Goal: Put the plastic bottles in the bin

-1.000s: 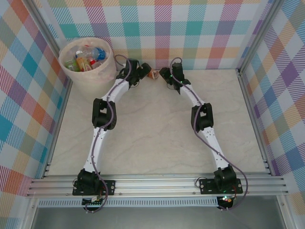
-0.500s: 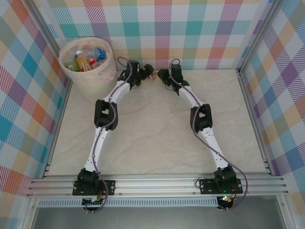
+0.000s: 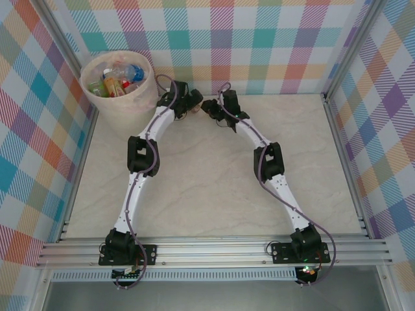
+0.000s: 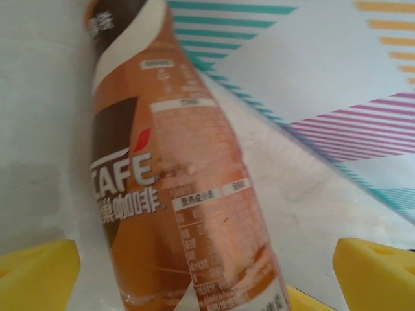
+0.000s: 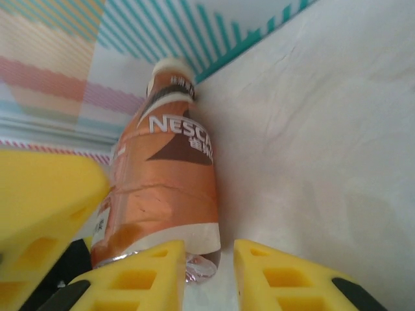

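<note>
At 12 o'clock on the counter [image 3: 194, 188], hard by the back wall [image 3: 259, 39], found one brown bottle [image 5: 162, 188] lying on its side, not yet lifted. Saw left jaws spread wide, pads [image 4: 35, 272] either side of its body, gripping nothing. Saw right jaws closed and empty, tips just at its base, set as if to nudge it leftward rather than hold it. Judged step in hand: feeding this bottle into left jaws. Next move called for closing left jaws on the body, lifting clear, carrying toward 10 o'clock to the bin [image 3: 126, 110], and releasing above the rim. Counted several bottles [image 3: 117, 78] already inside. Could make out no other bottle on the counter. Flagged risks: round, slick label likely to roll or slip, right arm crowding the pick and needing to back off, and bin wall close to left arm's swing.
</note>
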